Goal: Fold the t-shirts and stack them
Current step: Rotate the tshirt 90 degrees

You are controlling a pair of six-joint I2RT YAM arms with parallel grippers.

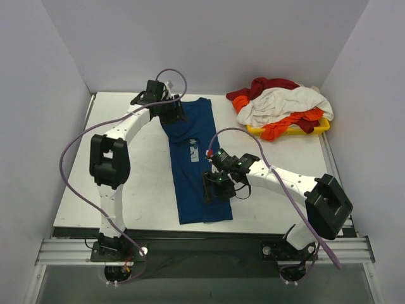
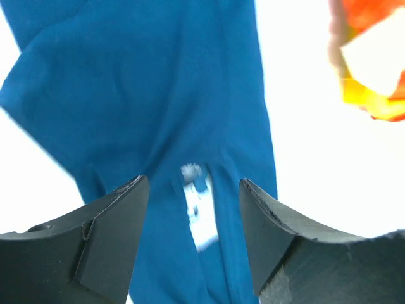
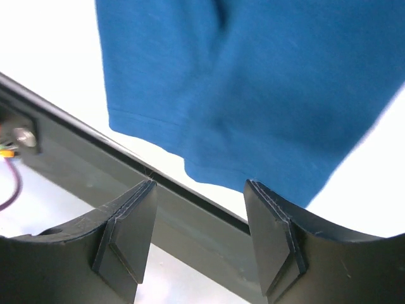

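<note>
Blue t-shirt (image 1: 192,161) in narrow strip, hem nr table (image 1: 142,190) front edge; L hand (image 1: 166,109), R hand (image 1: 219,185) both part open.

I've got left arm (image 1: 130,123) stretched to the far side, left gripper (image 2: 193,183) jaws apart. Right arm (image 1: 285,183) bent inward, right gripper (image 3: 199,185) jaws apart too.

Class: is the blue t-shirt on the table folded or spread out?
Folded lengthwise: the blue t-shirt lies as a narrow strip, with overlapped layers showing at its hem.
</note>
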